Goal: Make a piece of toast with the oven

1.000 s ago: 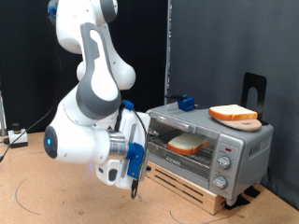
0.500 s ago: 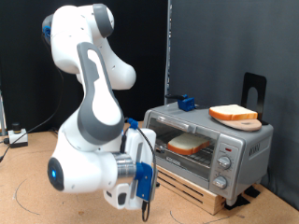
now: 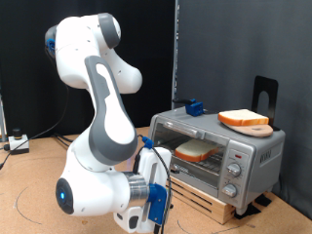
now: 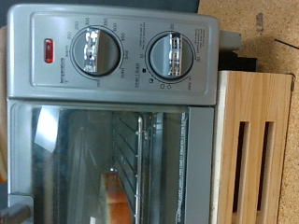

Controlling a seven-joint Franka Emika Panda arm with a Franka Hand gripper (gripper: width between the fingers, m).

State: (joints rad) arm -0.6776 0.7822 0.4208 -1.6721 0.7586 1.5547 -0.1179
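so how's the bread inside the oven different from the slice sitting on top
The bread inside the oven lies on the rack behind the shut glass door; the slice on top rests in the open on a round wooden board on the oven roof. The inside one shows a darker face; the top one shows more orange-brown crust. Both are alike in shape and lie flat. The gripper hangs low in front of the oven, touching neither.

A lab: black backdrop curtains [image 3: 210, 49], cork-topped bench [image 3: 39, 185].
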